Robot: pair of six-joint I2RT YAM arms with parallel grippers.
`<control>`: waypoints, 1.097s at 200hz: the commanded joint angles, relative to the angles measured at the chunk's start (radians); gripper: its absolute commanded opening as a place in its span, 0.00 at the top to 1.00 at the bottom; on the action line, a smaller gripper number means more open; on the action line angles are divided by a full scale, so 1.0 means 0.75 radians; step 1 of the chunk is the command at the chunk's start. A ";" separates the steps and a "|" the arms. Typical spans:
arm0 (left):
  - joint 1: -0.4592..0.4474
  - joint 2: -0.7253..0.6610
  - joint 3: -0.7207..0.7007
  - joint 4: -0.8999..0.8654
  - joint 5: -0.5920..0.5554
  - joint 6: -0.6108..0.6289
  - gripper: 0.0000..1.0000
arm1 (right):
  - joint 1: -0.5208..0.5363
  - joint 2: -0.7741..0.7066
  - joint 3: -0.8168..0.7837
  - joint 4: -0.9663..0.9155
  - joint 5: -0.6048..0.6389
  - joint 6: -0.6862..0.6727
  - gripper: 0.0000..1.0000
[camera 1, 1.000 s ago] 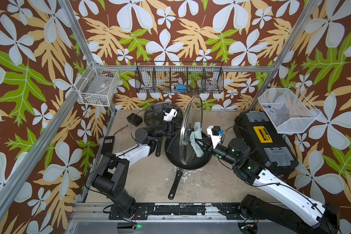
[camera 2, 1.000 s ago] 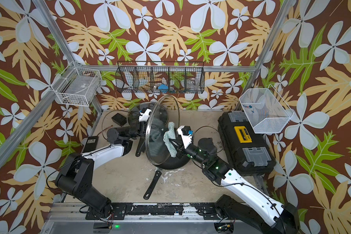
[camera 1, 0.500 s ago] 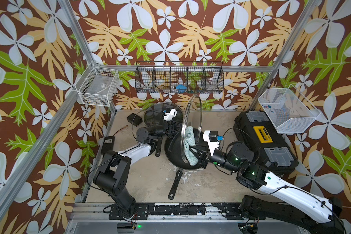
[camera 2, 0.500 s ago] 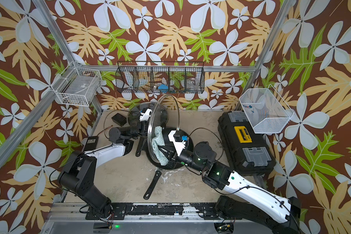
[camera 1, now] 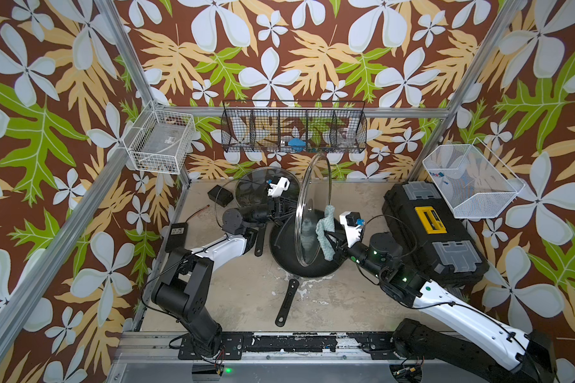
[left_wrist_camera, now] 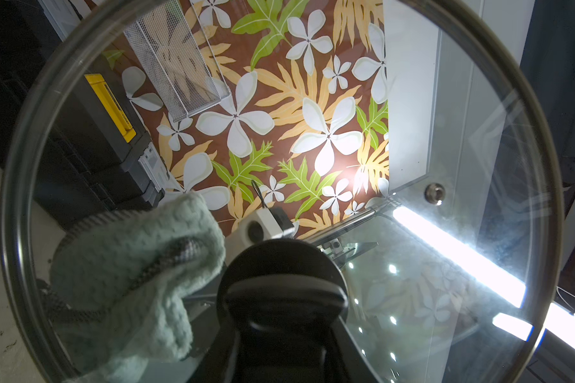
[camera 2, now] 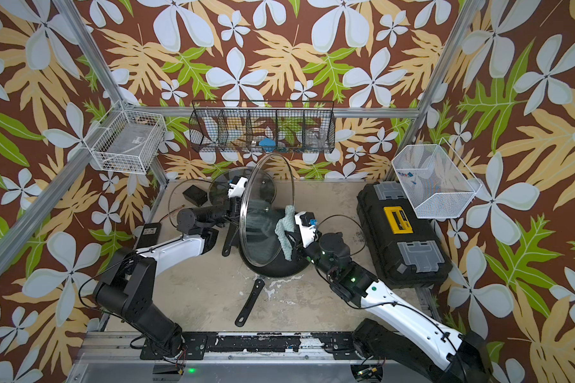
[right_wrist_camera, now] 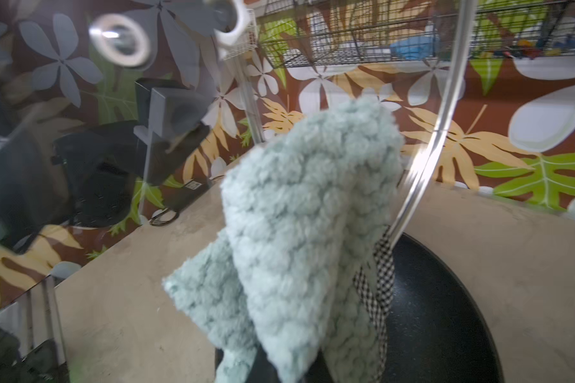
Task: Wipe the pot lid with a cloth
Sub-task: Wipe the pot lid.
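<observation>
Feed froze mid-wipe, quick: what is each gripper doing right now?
Left gripper: closed on the pot lid, by its black handle.
Right gripper: closed on the cloth.

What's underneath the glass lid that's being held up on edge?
A black frying pan lies on the table below the upright pot lid. The cloth is held in the air above the pan.

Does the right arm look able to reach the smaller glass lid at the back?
Probably not: the pot lid, held on edge by the left gripper, stands between the smaller lid and the right gripper, which is shut on the cloth.
</observation>
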 commanded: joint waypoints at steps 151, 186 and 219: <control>-0.020 -0.019 -0.029 0.288 -0.098 0.003 1.00 | 0.300 0.094 0.397 0.059 -0.322 -0.227 1.00; -0.019 -0.011 -0.017 0.302 -0.105 -0.017 1.00 | 0.316 -0.031 0.147 0.063 -0.265 -0.168 1.00; -0.020 -0.010 0.001 0.321 -0.108 -0.045 1.00 | 0.296 -0.040 0.042 0.012 -0.129 -0.186 1.00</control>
